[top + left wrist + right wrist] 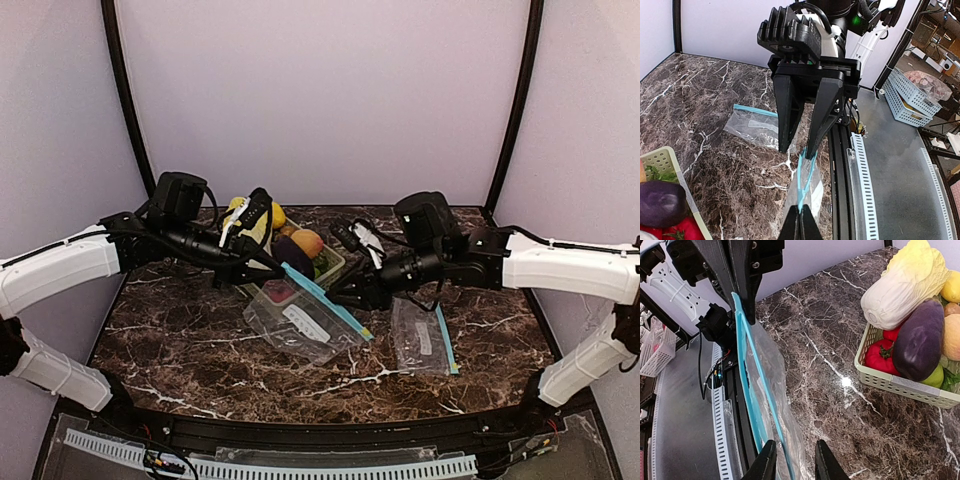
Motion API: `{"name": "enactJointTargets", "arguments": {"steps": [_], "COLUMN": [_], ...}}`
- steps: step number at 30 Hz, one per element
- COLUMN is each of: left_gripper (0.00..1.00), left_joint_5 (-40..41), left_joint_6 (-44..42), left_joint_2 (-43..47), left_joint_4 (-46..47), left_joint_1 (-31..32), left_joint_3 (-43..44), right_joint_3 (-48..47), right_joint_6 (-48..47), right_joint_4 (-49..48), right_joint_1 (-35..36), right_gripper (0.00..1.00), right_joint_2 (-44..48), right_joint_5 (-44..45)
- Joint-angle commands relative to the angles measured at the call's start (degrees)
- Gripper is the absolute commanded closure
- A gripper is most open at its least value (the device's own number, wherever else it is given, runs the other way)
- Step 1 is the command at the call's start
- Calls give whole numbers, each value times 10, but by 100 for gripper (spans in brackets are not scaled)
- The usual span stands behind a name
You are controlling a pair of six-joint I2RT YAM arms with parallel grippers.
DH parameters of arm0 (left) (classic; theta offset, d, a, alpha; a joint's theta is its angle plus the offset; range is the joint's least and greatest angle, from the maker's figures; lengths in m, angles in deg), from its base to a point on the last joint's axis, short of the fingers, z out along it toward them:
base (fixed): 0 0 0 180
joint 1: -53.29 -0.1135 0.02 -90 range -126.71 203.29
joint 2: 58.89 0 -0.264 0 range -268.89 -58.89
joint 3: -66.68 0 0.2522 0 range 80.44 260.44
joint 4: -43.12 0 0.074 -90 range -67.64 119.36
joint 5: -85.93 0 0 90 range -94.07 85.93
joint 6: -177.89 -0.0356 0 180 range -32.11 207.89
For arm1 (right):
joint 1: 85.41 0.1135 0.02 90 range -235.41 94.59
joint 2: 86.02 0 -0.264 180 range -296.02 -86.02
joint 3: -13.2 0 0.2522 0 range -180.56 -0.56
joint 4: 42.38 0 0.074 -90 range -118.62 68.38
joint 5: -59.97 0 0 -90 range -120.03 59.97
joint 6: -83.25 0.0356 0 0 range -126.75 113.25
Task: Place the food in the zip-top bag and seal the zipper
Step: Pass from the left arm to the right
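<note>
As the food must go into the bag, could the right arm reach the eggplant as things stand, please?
Probably yes: the eggplant lies uncovered on top in the basket, with nothing between. But the right gripper straddles the zipper of the bag, jaws apart, so it must back off first.

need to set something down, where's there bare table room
Bare tabletop left of the zip-top bag and along the near edge. Crowded around the basket at centre back and by the second bag on the right.

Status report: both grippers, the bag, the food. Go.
Left gripper jaws shut on the zipper of the zip-top bag. Right gripper jaws open, straddling that zipper. Eggplant, peach, green fruit all in the basket. Second bag lies aside, nothing blocking.
</note>
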Motion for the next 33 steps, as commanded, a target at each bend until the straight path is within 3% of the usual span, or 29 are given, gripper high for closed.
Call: {"name": "enactJointTargets", "arguments": {"steps": [1,9,15,17,21,23,26,33], "left_gripper": [99,99,99,91,47,38,32,30], "left_joint_5": [-4,-3,16,39,124,181,239,345], "left_joint_6": [-8,-8,-7,-4,11,31,84,320], "left_joint_2": [12,11,11,14,34,51,77,113], "left_joint_4": [-11,-10,-9,-6,14,32,55,174], "left_joint_1": [2,3,3,2,3,3,3,42], "left_joint_3": [6,6,6,5,-6,-15,-24,-98], "right_joint_3": [1,-12,-17,-15,-16,-16,-13,-34], "right_joint_6": [-4,-7,-3,6,16,21,32,68], "right_joint_4": [-14,-16,-16,-13,23,47,73,131], "right_joint_1": [-4,-4,-4,-3,-6,-7,-11,13], "right_gripper": [75,82,100,100,100,100,100,100], "right_joint_2": [-13,-29,-26,-17,7,19,38,40], "right_joint_5": [-30,-67,-66,-30,84,143,220,358]}}
